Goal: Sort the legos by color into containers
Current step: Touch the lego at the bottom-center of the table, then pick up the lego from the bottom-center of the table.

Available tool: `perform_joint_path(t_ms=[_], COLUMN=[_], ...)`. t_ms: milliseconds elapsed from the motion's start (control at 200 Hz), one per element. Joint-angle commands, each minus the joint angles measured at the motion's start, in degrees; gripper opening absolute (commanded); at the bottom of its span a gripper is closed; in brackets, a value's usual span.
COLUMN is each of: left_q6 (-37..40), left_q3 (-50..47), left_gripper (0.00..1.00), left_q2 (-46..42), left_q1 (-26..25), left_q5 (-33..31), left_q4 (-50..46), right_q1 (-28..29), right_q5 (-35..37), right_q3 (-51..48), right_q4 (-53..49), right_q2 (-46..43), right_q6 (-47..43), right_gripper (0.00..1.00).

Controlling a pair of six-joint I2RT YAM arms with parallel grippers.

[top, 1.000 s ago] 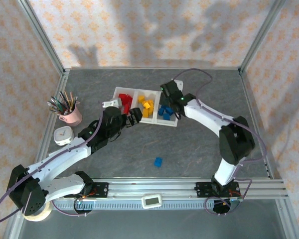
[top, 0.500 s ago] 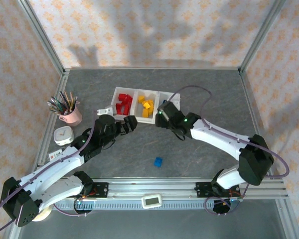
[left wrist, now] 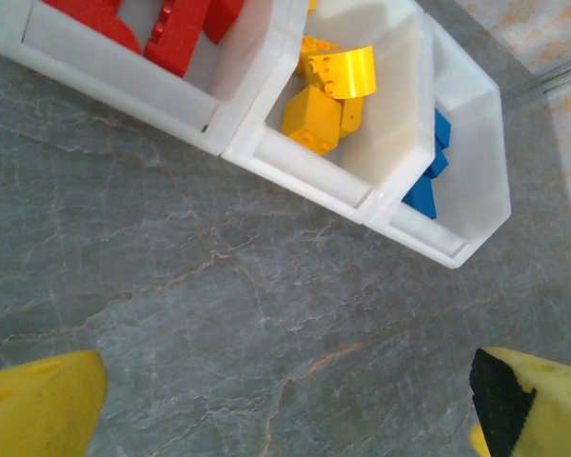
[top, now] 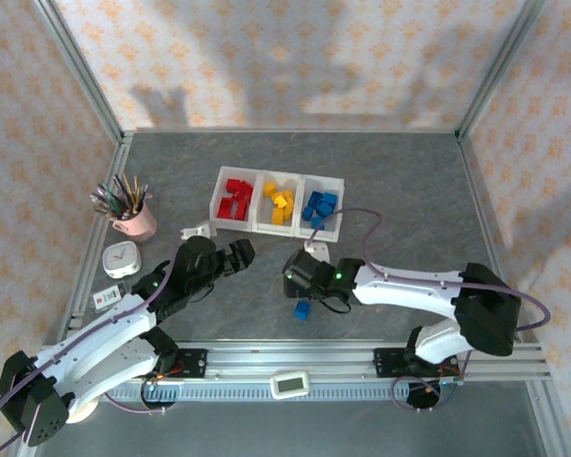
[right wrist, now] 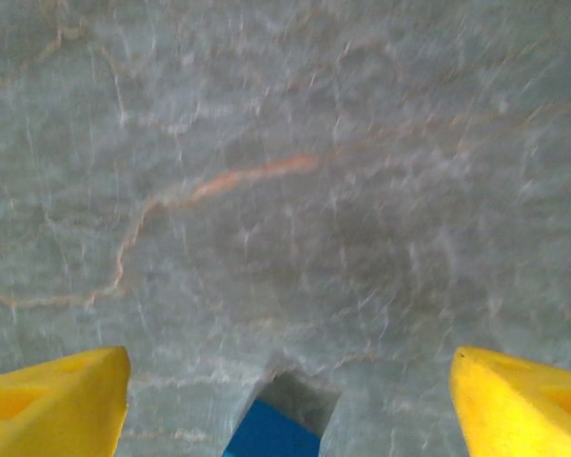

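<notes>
The containers are three joined compartments of one white tray. Red legos fill the left one, yellow legos the middle one and blue legos the right one. One loose blue lego lies on the table near the front. My right gripper hovers open right over it, the brick low between the yellow fingers, untouched. My left gripper is open and empty over bare table, short of the tray.
A pink cup of pencils and a white clock stand at the left. A small white device sits on the front rail. Metal frame posts and patterned walls border the grey table.
My right arm swung from the tray's blue compartment back to the loose blue lego, its jaws widening. My left arm drew back from the tray toward the near left.
</notes>
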Motion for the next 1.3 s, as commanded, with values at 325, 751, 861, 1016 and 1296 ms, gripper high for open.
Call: perform_joint_path(t_ms=[325, 751, 861, 1016, 1296], left_q6=[-2.2, -1.9, -1.9, -1.8, -1.9], left_q3=[-2.0, -0.9, -1.1, -0.7, -0.6], left_gripper=[0.99, 0.99, 0.99, 0.99, 0.99], left_q2=[-1.5, 0.6, 1.3, 2.5, 2.2], left_q1=[0.3, 0.3, 0.3, 0.3, 0.3], left_q5=[1.6, 2.1, 2.0, 2.6, 2.1], left_q4=[-0.2, 0.4, 1.2, 1.5, 1.7], right_q1=[6.4, 7.5, 7.6, 7.5, 7.3], right_q5=[0.8, 2.5, 2.5, 4.9, 6.5], right_q3=[-3.7, -7.5, -7.2, -5.0, -2.8], right_q4=[1.4, -6.6, -4.8, -4.1, -3.9], right_q2=[2.8, 1.2, 0.5, 2.8, 5.4], right_q6=[11.5, 15.4, 14.6, 12.7, 10.3], right_gripper=[0.88, 0.65, 0.61, 0.58, 0.46])
